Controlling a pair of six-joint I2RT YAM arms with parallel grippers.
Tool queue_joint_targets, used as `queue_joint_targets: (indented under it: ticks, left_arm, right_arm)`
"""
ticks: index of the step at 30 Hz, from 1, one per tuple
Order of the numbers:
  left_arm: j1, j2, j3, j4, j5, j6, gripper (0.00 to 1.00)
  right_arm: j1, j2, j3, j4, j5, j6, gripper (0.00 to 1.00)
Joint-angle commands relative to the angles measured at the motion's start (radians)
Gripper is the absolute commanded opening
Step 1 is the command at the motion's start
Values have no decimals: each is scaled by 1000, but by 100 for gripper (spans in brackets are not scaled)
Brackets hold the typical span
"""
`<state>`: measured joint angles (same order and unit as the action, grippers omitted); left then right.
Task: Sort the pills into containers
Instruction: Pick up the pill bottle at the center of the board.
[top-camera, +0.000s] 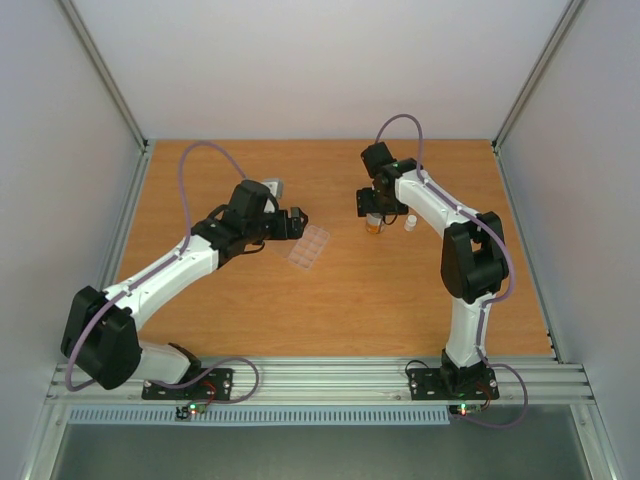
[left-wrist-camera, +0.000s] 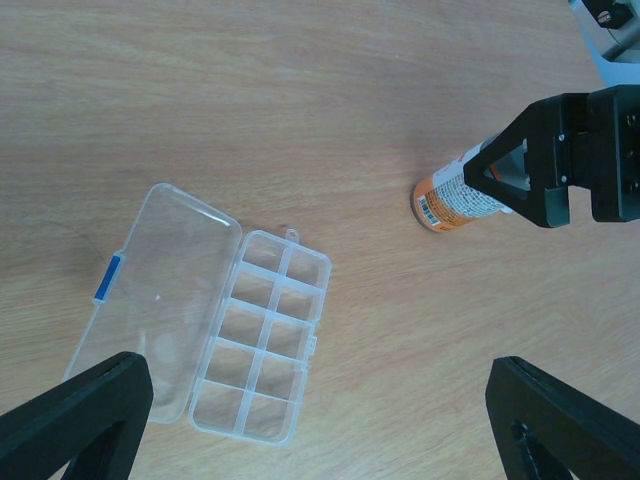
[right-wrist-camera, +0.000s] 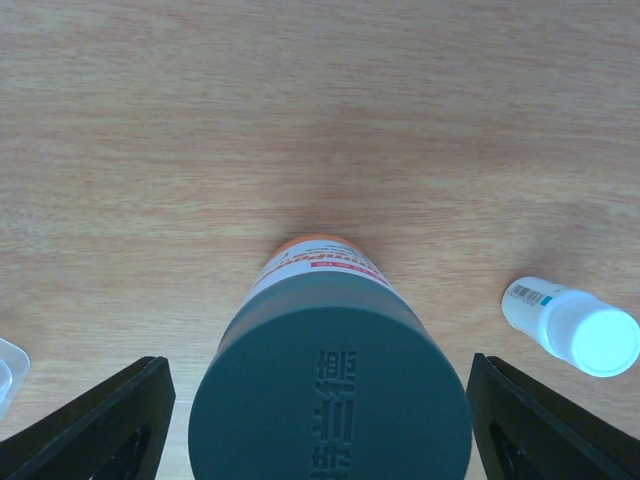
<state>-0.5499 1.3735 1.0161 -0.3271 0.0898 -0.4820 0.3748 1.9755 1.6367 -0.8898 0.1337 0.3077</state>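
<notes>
Top view: we see the left gripper (top-camera: 296, 224) left of centre, jaws spread wide and holding nothing, just beside the flat clear plastic rectangular pill box (top-camera: 308, 247), which lies near mid-frame on the light-brown wooden table (top-camera: 250, 300). Right of centre, the right gripper (top-camera: 374, 208) hangs over the upright orange bottle with dark grey cap (top-camera: 374, 226), and a small white plastic bottle (top-camera: 410, 222) sits just to the right of it. Pills are too small to make out here. Left wrist view: the left gripper (left-wrist-camera: 320, 430) is open, with one black finger in each bottom corner and part of the pill box and table between them. The pill box (left-wrist-camera: 262, 335) is at lower left with its hinged lid flipped out flat to the left and two columns of five cells showing; we cannot tell whether any pill lies in them. The orange bottle (left-wrist-camera: 448, 200) is at upper right, with the right gripper (left-wrist-camera: 510, 170) straddling its top. Right wrist view: the right gripper (right-wrist-camera: 320, 430) is open, fingers at the bottom corners on either side of the grey cap, with a gap on both sides and no contact. The orange bottle (right-wrist-camera: 330, 360) fills the lower centre. The white bottle (right-wrist-camera: 570, 325) is at lower right, apart from it. A corner of the pill box (right-wrist-camera: 8, 370) shows at the left edge.
</notes>
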Motion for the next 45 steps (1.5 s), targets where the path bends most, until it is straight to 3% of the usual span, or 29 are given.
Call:
queue_joint_targets:
  ticks: [1, 16, 25, 35, 38, 45]
  left_arm:
    - [2, -6, -14, 47, 0, 16, 93]
    - [2, -10, -17, 40, -12, 29, 94]
    - [2, -9, -19, 41, -12, 34, 94]
    - [2, -13, -25, 35, -9, 41, 95]
    - [2, -18, -32, 34, 0, 38, 99]
    - [39, -39, -84, 110, 175, -11, 99]
  right_arm:
    - [-7, 1, -8, 28, -15, -12, 81]
    - [-13, 34, -6, 37, -32, -13, 71]
    - [-13, 43, -24, 35, -34, -12, 70]
    - [-14, 34, -45, 53, -66, -12, 37]
    - [-14, 12, -55, 73, -78, -15, 29]
    - [0, -115, -90, 151, -238, -11, 25]
